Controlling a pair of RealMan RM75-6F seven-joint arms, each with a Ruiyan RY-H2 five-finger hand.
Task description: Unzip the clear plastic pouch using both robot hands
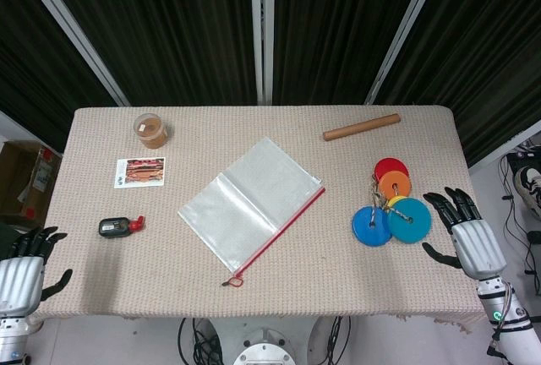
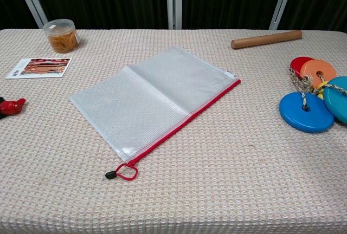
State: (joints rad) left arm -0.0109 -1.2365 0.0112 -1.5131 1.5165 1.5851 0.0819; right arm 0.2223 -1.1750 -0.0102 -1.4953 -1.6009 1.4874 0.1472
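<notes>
The clear plastic pouch [image 1: 249, 203] lies flat at the table's middle, turned diagonally, also seen in the chest view as the pouch [image 2: 152, 97]. Its red zipper [image 1: 283, 226] runs along the right edge, closed, with the red pull loop [image 2: 128, 172] at the near end. My left hand [image 1: 24, 270] hovers at the table's near left corner, fingers apart, holding nothing. My right hand [image 1: 463, 228] is at the right edge, fingers spread and empty, beside the discs. Neither hand shows in the chest view.
Coloured discs on a cord [image 1: 390, 207] lie right of the pouch. A wooden rod [image 1: 361, 127] lies at the back right. A jar of rubber bands [image 1: 151, 130], a picture card [image 1: 139, 171] and a small black and red object [image 1: 119, 226] sit on the left.
</notes>
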